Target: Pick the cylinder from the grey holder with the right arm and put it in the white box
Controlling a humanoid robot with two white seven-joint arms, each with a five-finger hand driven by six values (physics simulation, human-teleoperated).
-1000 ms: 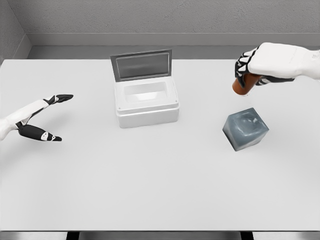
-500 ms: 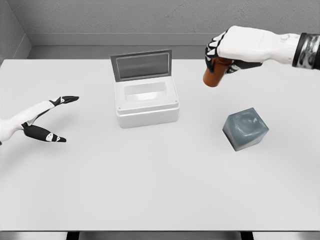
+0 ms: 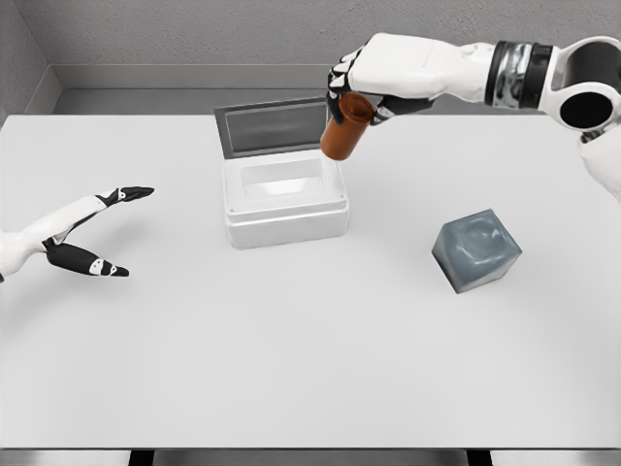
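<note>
The wide white matte table [image 3: 291,359] carries everything here. Near its back stands the white rectangular plastic box [image 3: 284,206], its grey hinged lid [image 3: 275,126] propped open behind the cavity. To the right, well apart from the box, sits the grey cube-shaped holder [image 3: 475,249], tilted on the tabletop and showing only a shallow hollow in its upper face.

The step in hand is the carry. The white right hand [image 3: 374,83] reaches in from the upper right, its dark fingers [image 3: 340,85] curled tight around the top of the reddish-brown cylinder [image 3: 345,129]. The cylinder hangs tilted in the air, its lower end just over the right rim of the box, beside the lid's edge and not yet inside.

In my judgement the next move calls for a little more travel leftward so the cylinder sits over the middle of the cavity, then a descent and a release; with the tilt, the lower end could catch on the rim or the lid.

Against half a second ago, the right hand and cylinder have travelled left from the open space between holder and box to the box's edge, and more of the forearm shows. The left hand [image 3: 82,233] lies low at the left, fingers spread and empty, much as it was; box and holder have not shifted.
</note>
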